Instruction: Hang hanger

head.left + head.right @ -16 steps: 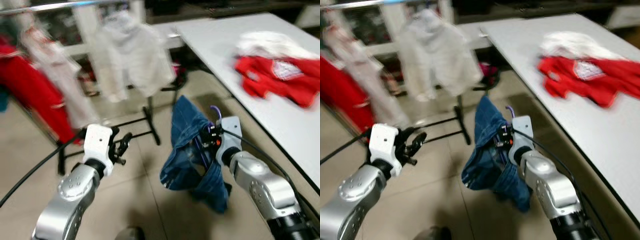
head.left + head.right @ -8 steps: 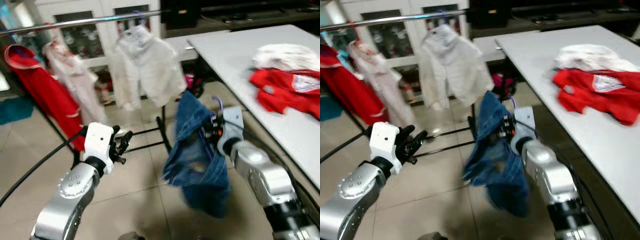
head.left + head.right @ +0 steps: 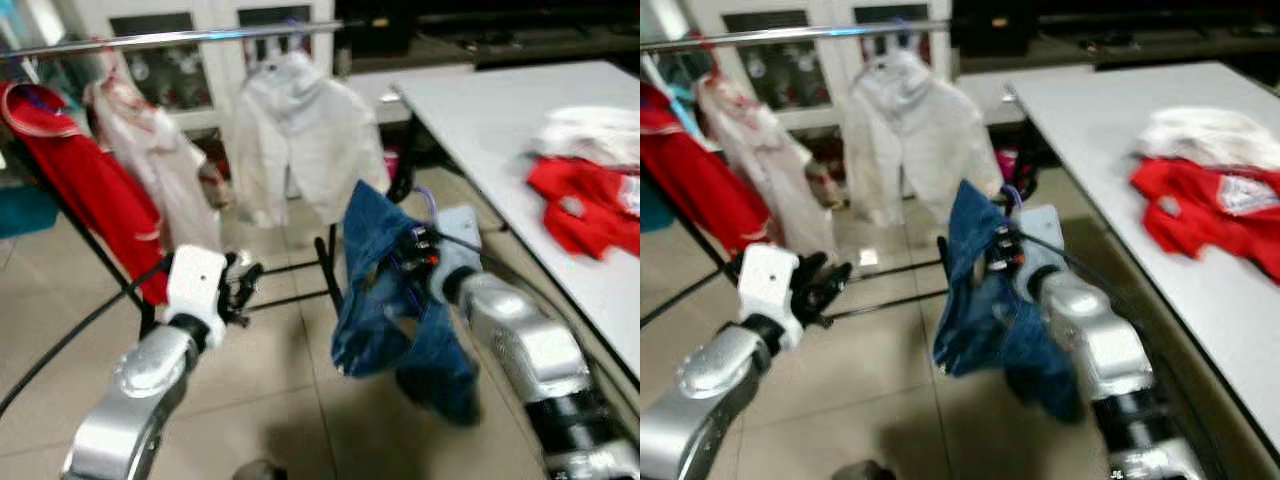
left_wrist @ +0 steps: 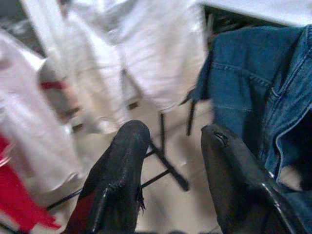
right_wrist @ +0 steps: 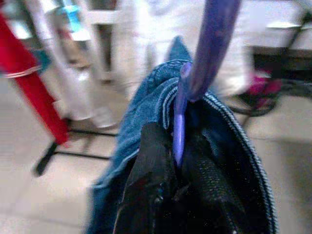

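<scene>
The right hand (image 5: 173, 161) has its two black fingers pinched together on the stem of a purple hanger (image 5: 204, 53), just below the hook, and a pair of blue jeans (image 3: 385, 300) hangs from it in front of the robot, clear of the floor. The hanger is carried between the tabletop (image 3: 490, 120) on the robot's right and the clothes rail (image 3: 180, 38) ahead, still well short of the rail and lower than it.

The denim looks heavy and floppy, and I'd expect it to swing and drag the hanger sideways on any quick turn. The hanger itself looks thin, smooth plastic, so it could twist in a grip that narrow. Holding right under the hook, as it does now, seems the sensible place: it keeps the hook free to go over the bar and puts the weight straight below the fingers.

The left hand (image 4: 170, 165) is empty, its fingers spread apart, held out low toward the rail's base.

On the rail there already hang a pair of white trousers (image 3: 300, 130), a pale garment (image 3: 150, 165) and a red one (image 3: 75, 180). There seems to be room on the bar to the right of the white trousers. A red top (image 3: 585, 205) and something white (image 3: 590, 130) lie heaped on the tabletop. I see no baskets or bins.
</scene>
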Controlling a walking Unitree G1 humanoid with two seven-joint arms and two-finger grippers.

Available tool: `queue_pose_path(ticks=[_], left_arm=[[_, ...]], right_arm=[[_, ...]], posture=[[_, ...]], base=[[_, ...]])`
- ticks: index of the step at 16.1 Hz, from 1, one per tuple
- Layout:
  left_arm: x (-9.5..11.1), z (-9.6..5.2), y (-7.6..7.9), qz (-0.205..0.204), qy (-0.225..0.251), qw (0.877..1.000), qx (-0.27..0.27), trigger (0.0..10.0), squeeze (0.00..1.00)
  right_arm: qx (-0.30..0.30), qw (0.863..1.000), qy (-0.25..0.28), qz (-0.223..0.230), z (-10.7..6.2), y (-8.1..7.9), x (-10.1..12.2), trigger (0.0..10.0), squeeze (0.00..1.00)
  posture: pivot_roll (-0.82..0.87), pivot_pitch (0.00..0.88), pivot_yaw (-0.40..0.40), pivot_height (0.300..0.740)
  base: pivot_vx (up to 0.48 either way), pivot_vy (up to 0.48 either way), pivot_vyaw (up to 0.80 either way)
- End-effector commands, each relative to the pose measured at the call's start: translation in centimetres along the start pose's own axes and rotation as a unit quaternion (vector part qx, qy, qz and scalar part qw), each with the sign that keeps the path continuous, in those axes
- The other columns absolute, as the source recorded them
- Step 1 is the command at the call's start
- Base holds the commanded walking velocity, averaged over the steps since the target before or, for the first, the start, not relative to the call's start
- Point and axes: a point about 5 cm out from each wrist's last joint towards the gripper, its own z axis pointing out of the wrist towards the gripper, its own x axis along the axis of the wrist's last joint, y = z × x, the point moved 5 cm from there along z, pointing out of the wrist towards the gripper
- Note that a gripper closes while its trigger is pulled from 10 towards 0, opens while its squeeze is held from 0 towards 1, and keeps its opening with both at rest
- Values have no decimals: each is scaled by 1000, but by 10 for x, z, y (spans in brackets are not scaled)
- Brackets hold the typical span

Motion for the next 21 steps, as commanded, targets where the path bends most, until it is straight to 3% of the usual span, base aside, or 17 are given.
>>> queue_pose_path(ticks=[1, 17, 21], left_arm=[[3, 0, 1, 4, 3, 1000, -3, 10000, 0], [6, 0, 0, 7, 6, 1000, 1, 10000, 0], [7, -2, -1, 10, 7, 1000, 3, 10000, 0]], right_arm=[[5, 1000, 11, -12, 1, 2, 12, 10000, 0], [23, 999, 18, -30, 9, -5, 24, 10000, 0], [59, 998, -1, -38, 4, -16, 19, 10000, 0]], posture=[[-49, 88, 22, 740], [-42, 82, 10, 740], [-36, 83, 4, 740]], base=[[390, 0, 0], [398, 0, 0], [398, 0, 800]])
